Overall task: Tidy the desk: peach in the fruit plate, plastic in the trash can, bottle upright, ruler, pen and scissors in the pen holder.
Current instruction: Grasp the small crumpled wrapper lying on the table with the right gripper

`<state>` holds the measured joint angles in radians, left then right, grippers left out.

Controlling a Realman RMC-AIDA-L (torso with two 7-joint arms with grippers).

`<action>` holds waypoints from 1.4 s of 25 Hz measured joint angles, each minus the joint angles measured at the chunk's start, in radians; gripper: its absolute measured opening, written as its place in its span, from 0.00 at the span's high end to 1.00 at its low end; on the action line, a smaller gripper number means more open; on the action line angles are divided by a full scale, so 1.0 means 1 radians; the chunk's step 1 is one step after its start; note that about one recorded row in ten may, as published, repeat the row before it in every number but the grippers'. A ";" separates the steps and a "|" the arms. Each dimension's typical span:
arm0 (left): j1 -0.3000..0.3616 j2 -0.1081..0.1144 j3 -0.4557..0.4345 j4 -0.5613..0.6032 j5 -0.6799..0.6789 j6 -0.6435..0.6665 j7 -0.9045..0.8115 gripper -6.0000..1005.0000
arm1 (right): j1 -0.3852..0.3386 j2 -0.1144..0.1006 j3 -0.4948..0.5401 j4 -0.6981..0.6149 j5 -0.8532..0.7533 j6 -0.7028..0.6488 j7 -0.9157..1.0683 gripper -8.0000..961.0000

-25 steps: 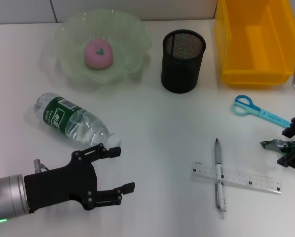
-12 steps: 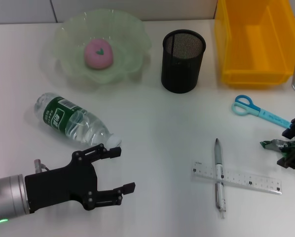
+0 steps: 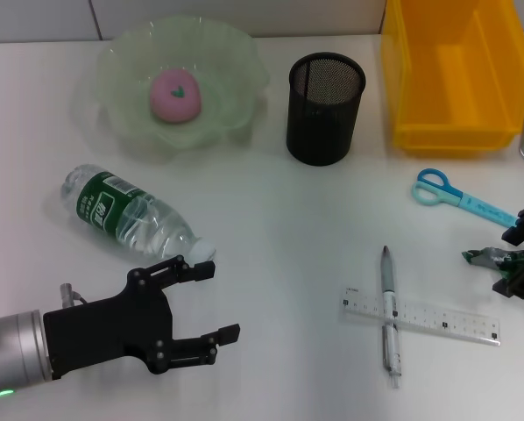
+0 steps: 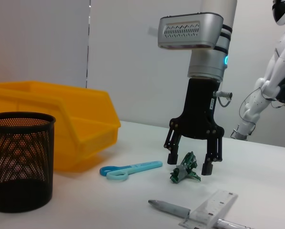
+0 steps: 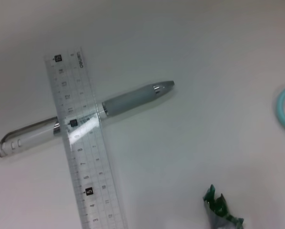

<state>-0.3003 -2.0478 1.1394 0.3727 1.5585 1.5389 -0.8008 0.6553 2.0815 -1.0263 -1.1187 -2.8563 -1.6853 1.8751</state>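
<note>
Nearest: black left gripper (image 3: 211, 303), fingers spread wide and holding nothing, low over the white table (image 3: 288, 228), just beside the cap of the clear plastic water bottle with green label (image 3: 131, 217), which lies on its side.

Mid-table: grey-and-silver pen (image 3: 389, 314) crossed under a clear plastic ruler (image 3: 420, 317).

Right edge: black right gripper (image 4: 192, 161) pointing straight down, fingers parted, straddling a crumpled green plastic wrapper (image 4: 184, 169); nothing clamped yet. Light blue scissors (image 3: 459, 197) near it, apart.

Farther: black mesh pen holder (image 3: 324, 107), yellow plastic bin (image 3: 450, 74) apparently serving as trash can, pale green glass fruit plate (image 3: 113, 83) with the pink peach (image 3: 175, 95) already in it.

Likely step: grabbing the wrapper. Best done by lowering until the fingertips nearly touch the tabletop, centring on the bulkiest crumple, closing firmly, then lifting straight to avoid nudging the scissors.
</note>
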 joint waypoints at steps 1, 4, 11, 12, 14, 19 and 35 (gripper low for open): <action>0.000 0.000 0.000 0.000 0.000 0.000 0.000 0.15 | -0.002 0.000 -0.003 -0.001 0.000 0.004 0.000 0.15; 0.001 0.000 -0.003 0.000 0.000 0.001 0.000 0.15 | -0.013 0.002 -0.026 -0.003 0.000 0.024 0.000 0.16; 0.003 0.000 -0.005 0.000 0.000 0.004 -0.001 0.15 | -0.032 0.005 -0.076 -0.008 -0.011 0.069 0.010 0.36; 0.003 0.000 -0.005 0.000 0.000 0.004 -0.001 0.15 | -0.031 0.005 -0.071 -0.014 -0.005 0.061 0.010 0.38; 0.003 0.000 -0.005 0.000 0.000 0.004 -0.001 0.15 | -0.031 0.005 -0.069 -0.017 -0.004 0.057 0.010 0.43; 0.003 0.000 -0.006 0.000 0.000 0.006 -0.003 0.15 | -0.028 0.005 -0.067 -0.020 -0.003 0.051 0.010 0.56; 0.000 0.000 -0.006 0.000 0.000 0.006 -0.003 0.15 | -0.024 0.003 -0.066 -0.020 -0.002 0.041 0.010 0.88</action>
<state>-0.3007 -2.0478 1.1336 0.3728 1.5585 1.5447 -0.8038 0.6312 2.0846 -1.0927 -1.1387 -2.8581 -1.6445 1.8852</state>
